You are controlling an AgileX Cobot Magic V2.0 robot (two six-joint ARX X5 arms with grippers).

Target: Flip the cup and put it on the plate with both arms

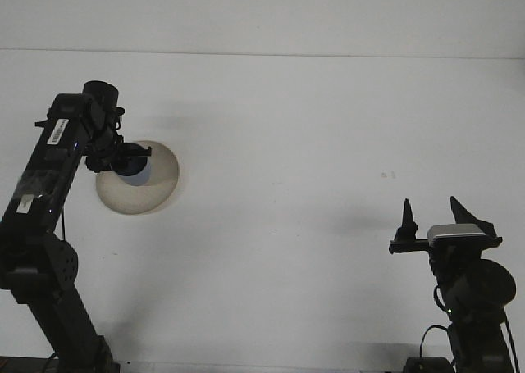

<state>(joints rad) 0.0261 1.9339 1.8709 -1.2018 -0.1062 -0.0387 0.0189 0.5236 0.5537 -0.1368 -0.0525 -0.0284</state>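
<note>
I see my left gripper (131, 153) over the plate (156, 184) at ten o'clock, its state hidden, with the dark blue cup (131, 166) beneath. My right gripper (435, 217) sits at four o'clock, fingers spread.

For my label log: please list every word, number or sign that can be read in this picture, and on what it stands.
No text here can be read.
White sticker on the left arm: dark print, too small and blurred to read.
Plate, cup, table, right gripper: no lettering visible.
</note>
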